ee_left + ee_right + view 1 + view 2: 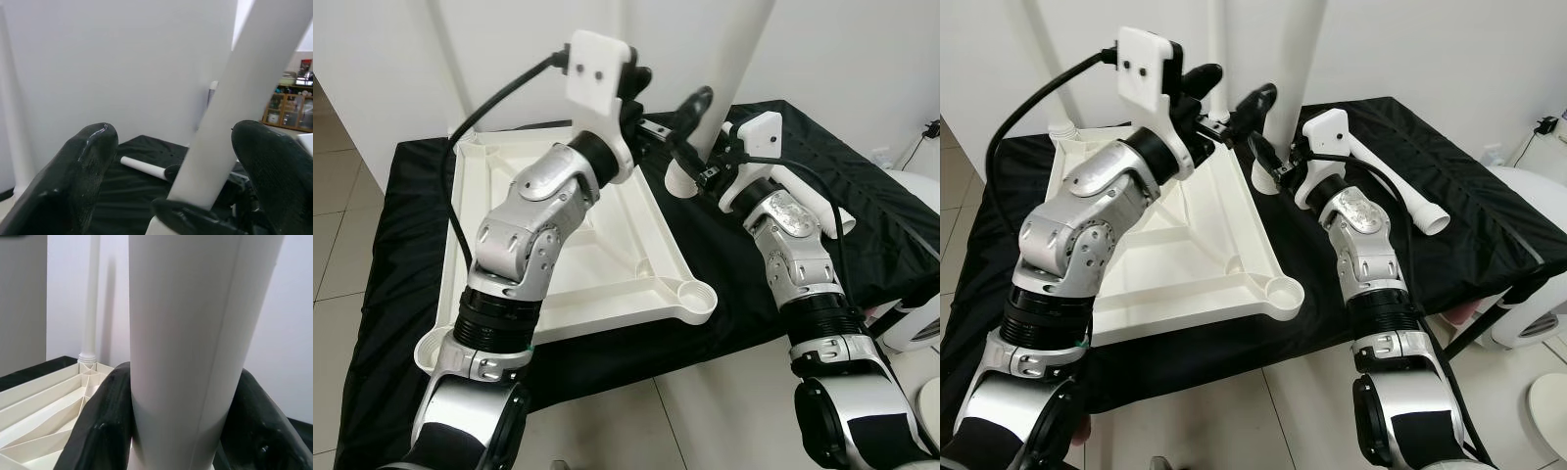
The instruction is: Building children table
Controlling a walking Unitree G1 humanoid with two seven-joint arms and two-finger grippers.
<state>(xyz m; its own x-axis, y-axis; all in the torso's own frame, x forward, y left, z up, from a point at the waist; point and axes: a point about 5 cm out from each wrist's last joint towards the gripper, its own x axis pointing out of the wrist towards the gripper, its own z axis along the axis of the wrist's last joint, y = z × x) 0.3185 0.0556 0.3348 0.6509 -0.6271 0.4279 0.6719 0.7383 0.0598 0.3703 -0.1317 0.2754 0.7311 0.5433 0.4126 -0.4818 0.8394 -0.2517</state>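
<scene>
The white tabletop (607,245) lies upside down on the black-covered table. A white table leg (734,69) stands upright at its far right corner. My right gripper (1275,164) is shut on another leg near its lower end, and in the right wrist view its fingers (105,426) press on both sides of the leg (190,333). My left gripper (1231,88) is open, just short of the leg. In the left wrist view the leg (230,112) slants between its spread fingers (73,181).
A third leg (1060,122) stands at the tabletop's far left corner. A loose leg (1415,201) lies on the black cloth (1449,157) at the right. The near right corner socket (1283,292) is open. A white wall is behind and a white appliance (1528,323) stands on the floor at the right.
</scene>
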